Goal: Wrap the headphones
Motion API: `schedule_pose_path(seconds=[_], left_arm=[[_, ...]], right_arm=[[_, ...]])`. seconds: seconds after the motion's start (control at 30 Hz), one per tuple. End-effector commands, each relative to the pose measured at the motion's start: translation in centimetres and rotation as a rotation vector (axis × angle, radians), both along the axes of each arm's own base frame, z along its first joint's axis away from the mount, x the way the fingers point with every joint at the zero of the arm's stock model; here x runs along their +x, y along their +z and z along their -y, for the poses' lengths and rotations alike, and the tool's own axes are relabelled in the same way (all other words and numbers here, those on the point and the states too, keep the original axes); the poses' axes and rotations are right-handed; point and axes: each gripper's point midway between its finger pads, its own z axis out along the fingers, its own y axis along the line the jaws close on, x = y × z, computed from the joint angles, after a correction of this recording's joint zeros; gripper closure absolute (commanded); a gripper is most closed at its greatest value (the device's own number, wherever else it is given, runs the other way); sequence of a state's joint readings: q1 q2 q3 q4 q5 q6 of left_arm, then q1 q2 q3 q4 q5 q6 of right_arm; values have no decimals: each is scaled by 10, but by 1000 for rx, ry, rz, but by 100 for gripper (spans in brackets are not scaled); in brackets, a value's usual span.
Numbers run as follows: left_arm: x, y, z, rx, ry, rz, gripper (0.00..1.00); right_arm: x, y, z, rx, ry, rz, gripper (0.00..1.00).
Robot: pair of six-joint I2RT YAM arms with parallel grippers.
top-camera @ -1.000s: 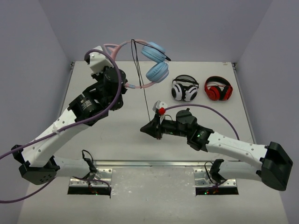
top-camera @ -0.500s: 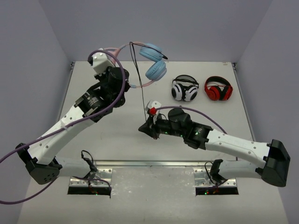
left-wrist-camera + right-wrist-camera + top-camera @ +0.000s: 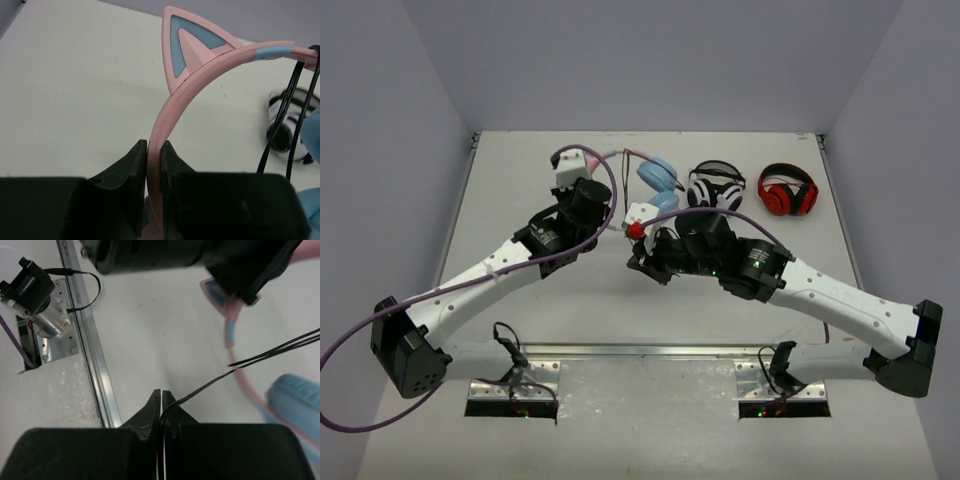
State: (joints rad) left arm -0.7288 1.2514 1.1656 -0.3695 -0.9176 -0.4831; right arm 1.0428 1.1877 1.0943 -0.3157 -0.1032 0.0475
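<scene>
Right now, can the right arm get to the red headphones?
Probably not yet: the right gripper is shut on the black cable, so it isn't free. Otherwise nothing seems to block the red headphones.

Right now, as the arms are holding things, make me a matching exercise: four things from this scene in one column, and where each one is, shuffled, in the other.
Things
1. pink headband
2. black cable
3. red-and-black headphones
4. white-and-black headphones

Places
A. pinched in the shut right claw
B. lying farthest right on the table
C. clamped in the shut left claw
D. lying just left of the red pair

Pairs: 1-C, 2-A, 3-B, 4-D
</scene>
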Motion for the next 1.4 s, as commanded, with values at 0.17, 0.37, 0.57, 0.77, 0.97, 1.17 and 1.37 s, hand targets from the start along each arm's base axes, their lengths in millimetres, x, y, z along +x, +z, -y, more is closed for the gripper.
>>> schedule_pose_path(seconds=[0.17, 0.37, 0.57, 0.77, 0.97, 1.17, 1.37], left_arm=[[-40, -48, 64, -137, -471, 18, 100], [-77, -97, 83, -191, -634, -155, 100], [-89, -96, 72, -190, -626, -170, 100], [-92, -89, 64, -146, -615, -183, 100], [-94, -90, 62, -115, -624, -206, 99], [-97, -82, 59, -122, -623, -190, 100], [-100, -63, 66, -130, -681, -159, 99]], right_arm=[[3, -17, 37, -338, 124, 99, 98], [27, -40, 57, -397, 82, 39, 97], [61, -40, 63, -426, -45, 112, 89], [114, -21, 78, -462, -301, 277, 88], [142, -13, 90, -488, -419, 326, 85], [157, -35, 102, -535, -445, 269, 83], [159, -60, 99, -533, -406, 201, 79]])
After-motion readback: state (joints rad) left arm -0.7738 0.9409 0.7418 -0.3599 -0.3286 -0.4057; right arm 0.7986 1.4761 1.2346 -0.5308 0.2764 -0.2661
